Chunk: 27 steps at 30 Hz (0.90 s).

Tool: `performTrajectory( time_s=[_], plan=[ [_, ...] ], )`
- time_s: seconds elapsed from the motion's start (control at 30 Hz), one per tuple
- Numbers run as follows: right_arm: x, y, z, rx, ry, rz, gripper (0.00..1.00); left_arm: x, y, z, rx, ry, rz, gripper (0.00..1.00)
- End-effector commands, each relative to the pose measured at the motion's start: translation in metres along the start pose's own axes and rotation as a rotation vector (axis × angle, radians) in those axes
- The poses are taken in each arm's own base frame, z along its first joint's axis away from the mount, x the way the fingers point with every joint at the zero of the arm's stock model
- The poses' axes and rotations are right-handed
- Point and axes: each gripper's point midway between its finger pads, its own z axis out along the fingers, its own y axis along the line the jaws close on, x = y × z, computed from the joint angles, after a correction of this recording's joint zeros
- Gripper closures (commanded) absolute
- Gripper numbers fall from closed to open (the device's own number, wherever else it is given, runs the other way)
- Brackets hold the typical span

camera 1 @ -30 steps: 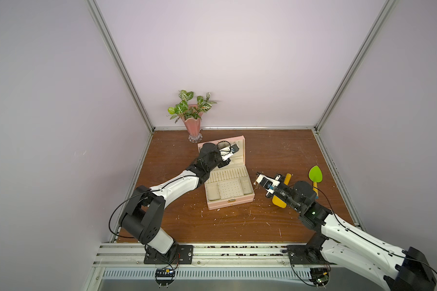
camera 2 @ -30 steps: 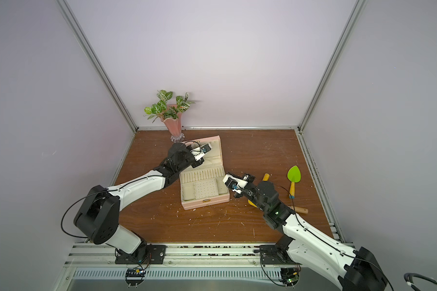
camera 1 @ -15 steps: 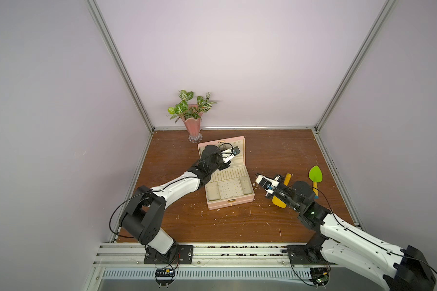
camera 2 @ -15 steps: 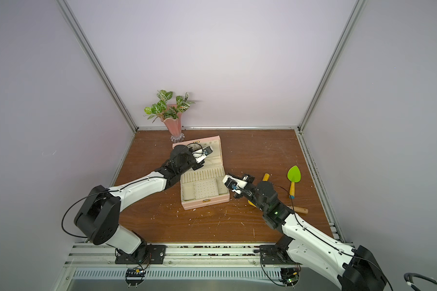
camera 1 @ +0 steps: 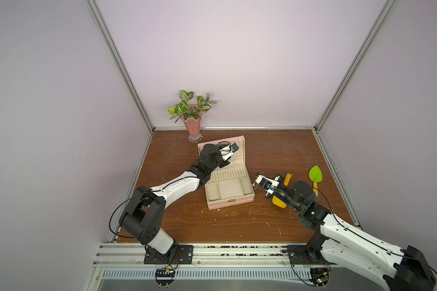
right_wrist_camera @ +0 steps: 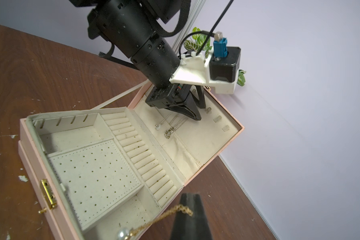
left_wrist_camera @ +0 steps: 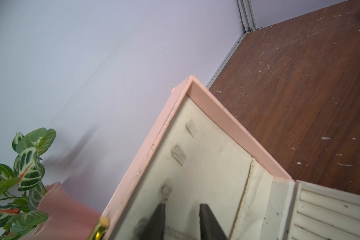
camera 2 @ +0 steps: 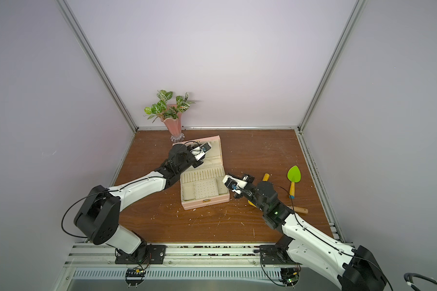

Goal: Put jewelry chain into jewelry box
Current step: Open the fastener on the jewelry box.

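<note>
The pink jewelry box (camera 1: 229, 202) (camera 2: 204, 202) lies open mid-table, its lid (left_wrist_camera: 227, 122) leaning back. My left gripper (left_wrist_camera: 182, 205) (right_wrist_camera: 200, 112) is inside the lid, jaws a little apart and gripping nothing. The fine jewelry chain (right_wrist_camera: 157, 126) hangs on the lid lining just below it, a tiny pale bead at its end, and a stretch of fine chain (left_wrist_camera: 176, 232) shows between the fingers. Beside it hang similar chains with a dark pendant (right_wrist_camera: 169, 132). My right gripper (right_wrist_camera: 188, 195) (camera 1: 256, 182) is at the box's right side, shut on a thicker gold chain (right_wrist_camera: 164, 216) with a pearl.
A pink vase with leaves (camera 1: 193, 123) stands at the back, just behind the lid. A yellow spatula (camera 1: 279, 200) lies under my right arm, with a green trowel (camera 1: 315, 175) to its right. Walls close in the left, back and right sides.
My left gripper's jaws have parted inside the lid, and it has drawn back slightly. My right arm has held still with its chain.
</note>
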Motion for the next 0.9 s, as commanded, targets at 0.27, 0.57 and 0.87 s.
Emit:
performTrajectory(
  time_s=[0.27, 0.57, 0.87],
  plan=[
    [-0.010, -0.005, -0.001, 0.014, -0.048, 0.021, 1.00, -0.025, 0.028, -0.002, -0.058, -0.056, -0.009, 0.67],
    [-0.008, -0.003, 0.000, 0.010, -0.042, 0.022, 1.00, -0.022, 0.021, 0.008, -0.002, -0.025, 0.003, 0.72],
    [-0.007, -0.004, -0.001, 0.014, -0.038, 0.021, 1.00, -0.018, 0.012, 0.009, 0.047, -0.006, 0.034, 0.87]
  ],
)
